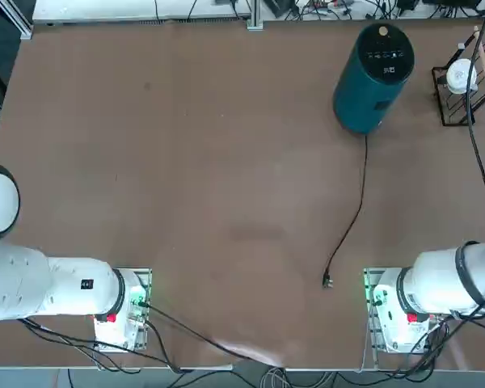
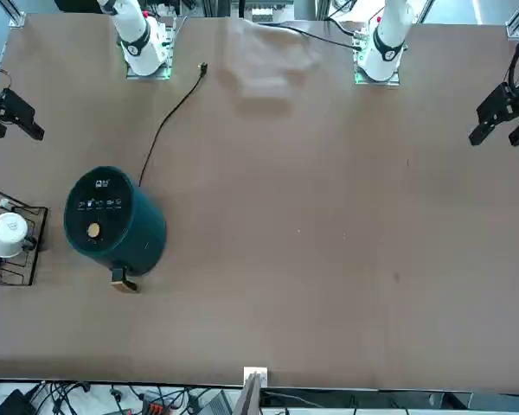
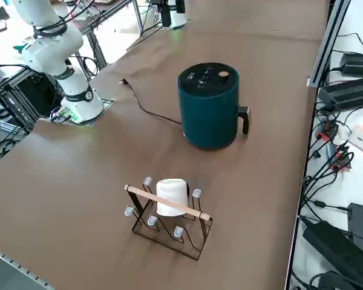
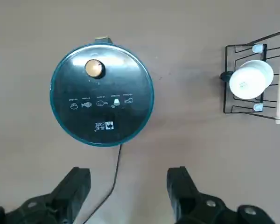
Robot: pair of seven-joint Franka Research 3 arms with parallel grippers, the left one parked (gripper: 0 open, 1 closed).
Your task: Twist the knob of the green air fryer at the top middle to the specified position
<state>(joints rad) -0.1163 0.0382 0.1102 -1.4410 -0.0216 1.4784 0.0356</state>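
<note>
Right end effector point(image 4: 128, 189) is high above the table's near half, fingers spread wide, nothing between them. In the wrist view it looks straight down at the target, well apart from it. My read: approach step, no contact yet, knob untouched.

Thin black power cord point(image 1: 352, 222) runs from the near-right part of the table up to the fryer; the plug end lies loose on the table, not connected to anything visible.

Green air fryer point(image 1: 370, 81) stands upright near the far edge, right of centre, short of the far right corner. Black top panel faces up. The knob point(image 4: 94, 68) sits at the panel's rim on the far side, above the fryer's handle point(image 3: 244, 119), beyond the row of white display marks point(image 4: 100, 101).

Black wire rack point(image 1: 462, 85) with a white cup-like item stands just beside the fryer toward the right edge, not touching it.

Next move as I see it: carry the end effector out over the far side of the panel, centre on the knob, descend with the fingers narrowed enough to straddle that small dial, close, then roll the wrist. Risks: pads landing on the panel, not the knob; elbow room near the rack.
</note>
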